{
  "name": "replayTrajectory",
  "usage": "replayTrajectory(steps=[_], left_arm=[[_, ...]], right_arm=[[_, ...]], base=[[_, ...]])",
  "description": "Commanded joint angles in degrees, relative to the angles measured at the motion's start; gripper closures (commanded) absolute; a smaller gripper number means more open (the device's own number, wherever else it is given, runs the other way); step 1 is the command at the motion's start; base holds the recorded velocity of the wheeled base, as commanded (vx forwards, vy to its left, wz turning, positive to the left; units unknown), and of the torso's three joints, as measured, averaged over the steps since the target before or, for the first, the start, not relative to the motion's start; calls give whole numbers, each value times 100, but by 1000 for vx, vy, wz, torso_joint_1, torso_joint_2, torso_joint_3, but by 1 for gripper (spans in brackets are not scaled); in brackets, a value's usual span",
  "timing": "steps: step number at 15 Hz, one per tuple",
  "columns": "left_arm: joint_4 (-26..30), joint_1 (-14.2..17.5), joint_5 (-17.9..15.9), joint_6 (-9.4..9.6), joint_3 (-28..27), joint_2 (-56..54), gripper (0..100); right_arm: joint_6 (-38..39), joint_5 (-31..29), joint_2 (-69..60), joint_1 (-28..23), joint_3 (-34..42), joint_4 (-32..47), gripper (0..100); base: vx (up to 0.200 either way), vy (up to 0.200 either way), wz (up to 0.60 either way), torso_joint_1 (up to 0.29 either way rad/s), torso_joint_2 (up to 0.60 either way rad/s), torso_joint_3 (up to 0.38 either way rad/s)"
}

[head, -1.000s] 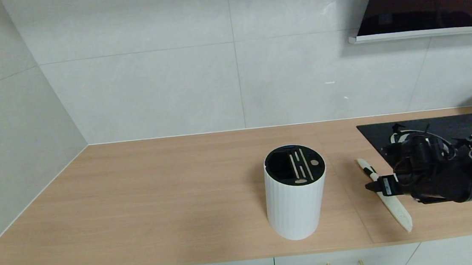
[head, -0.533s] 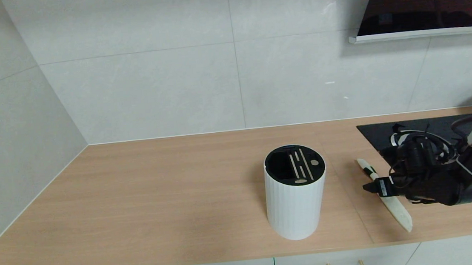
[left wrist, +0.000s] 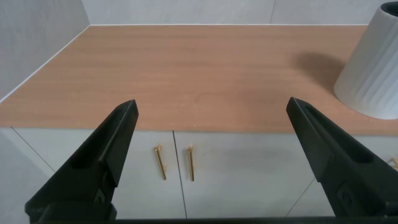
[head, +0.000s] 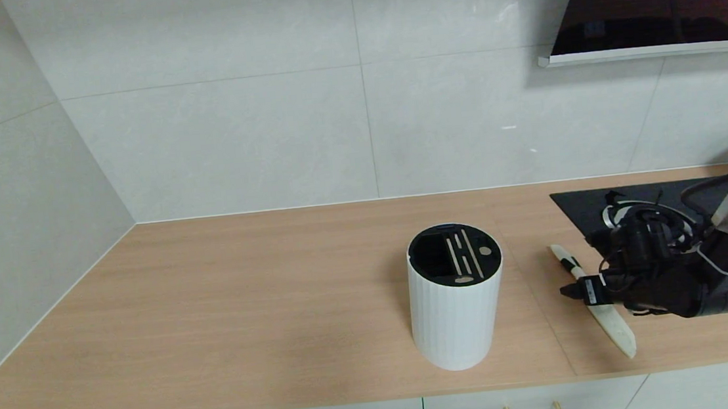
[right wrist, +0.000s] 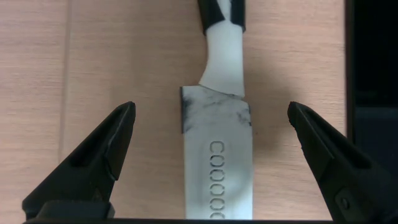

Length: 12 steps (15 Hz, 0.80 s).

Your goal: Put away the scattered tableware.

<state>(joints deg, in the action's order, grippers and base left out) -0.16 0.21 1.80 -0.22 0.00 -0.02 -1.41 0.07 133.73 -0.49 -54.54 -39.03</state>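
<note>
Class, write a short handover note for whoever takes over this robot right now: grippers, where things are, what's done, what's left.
Left gripper: open, empty, by the counter's front edge.
Right gripper: open, over the knife, jaws either side of the blade near the handle, not gripping.
Knife: flat on the counter, right of the white holder.
Done: nothing stowed.
Left: grasp the knife, lift it and slot it into the holder.

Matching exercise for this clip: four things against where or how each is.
1. white ribbed cylindrical holder
2. white marbled knife with black-and-white handle
3. black glass cooktop
4. right gripper

a. open, over the knife
b. lying flat on the wooden counter
c. standing upright, left of the knife
d. set flush at the far right

Pairs: 1-c, 2-b, 3-d, 4-a
</note>
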Motion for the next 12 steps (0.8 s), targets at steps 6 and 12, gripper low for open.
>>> replayTrajectory(steps=[6,12], left_arm=[[-2,6,4,-4,0,2,0],[-2,-3,4,-4,0,2,0]], right_arm=[[10,19,101,-30,-65,1,0],[-17,-42,215,-22,-65,1,100]], base=[[0,0,0,0,0,0],[0,0,0,0,0,0]])
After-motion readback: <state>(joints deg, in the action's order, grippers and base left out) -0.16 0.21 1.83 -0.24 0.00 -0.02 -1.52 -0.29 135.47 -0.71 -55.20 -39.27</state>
